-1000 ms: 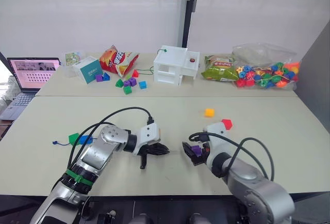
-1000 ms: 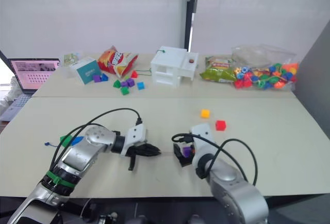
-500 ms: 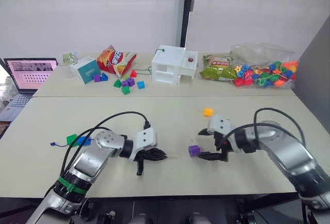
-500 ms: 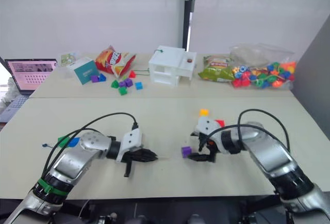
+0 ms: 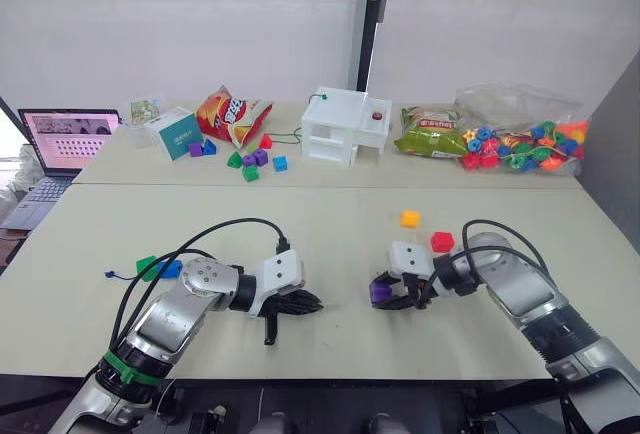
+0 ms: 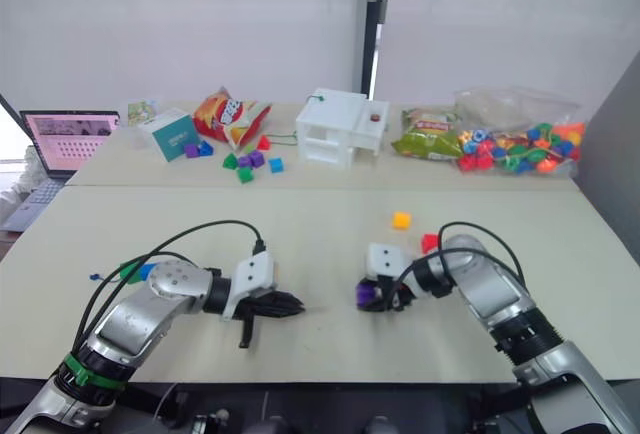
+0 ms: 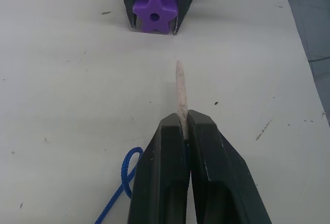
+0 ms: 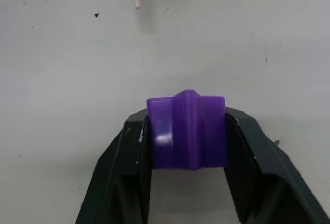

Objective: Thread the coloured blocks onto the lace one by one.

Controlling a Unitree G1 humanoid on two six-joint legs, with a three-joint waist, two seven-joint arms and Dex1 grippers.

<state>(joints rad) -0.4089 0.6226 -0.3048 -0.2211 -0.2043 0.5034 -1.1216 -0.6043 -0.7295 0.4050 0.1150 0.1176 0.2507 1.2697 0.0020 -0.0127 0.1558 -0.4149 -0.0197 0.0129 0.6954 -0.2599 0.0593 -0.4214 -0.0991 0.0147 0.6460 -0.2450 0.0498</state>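
1. Your left gripper point(image 7: 183, 131) is clenched on the lace point(image 7: 119, 190) right behind its pale tip point(image 7: 180, 92); the tip sticks out past the fingers, low over the bench point(image 5: 330, 229) near its front edge, left of centre.
2. The lace's blue part loops on the bench just beside the left fingers point(image 7: 162, 172) (the rest runs out of the wrist view).
3. Your right gripper point(image 8: 186, 131) is grasping the purple block point(image 8: 186, 131), a star shape with a hole through its middle point(image 7: 153, 16), one finger on each side of it.
4. The block sits at bench level near the front edge, right of centre point(image 5: 380, 292), hole facing the tip.
5. Tip and purple block are apart, roughly in line, with bare bench between them; the tip is not in the hole.
6. Yellow block point(image 5: 408, 218) and red block point(image 5: 441, 241) lie on the bench behind the right gripper, red just beside the right arm, yellow farther back.
7. Green block point(image 5: 146, 266) and blue block point(image 5: 170, 269) lie touching or nearly so near the bench's left edge, a knotted lace end point(image 5: 110, 275) just left of them.
8. On the back bench: laptop point(image 5: 55, 144) at the left edge, chip bag point(image 5: 228, 114), small loose pieces point(image 5: 252, 161), white box point(image 5: 345, 126) at centre, green pack point(image 5: 430, 134), bead bag point(image 5: 520, 134) toward the right edge.
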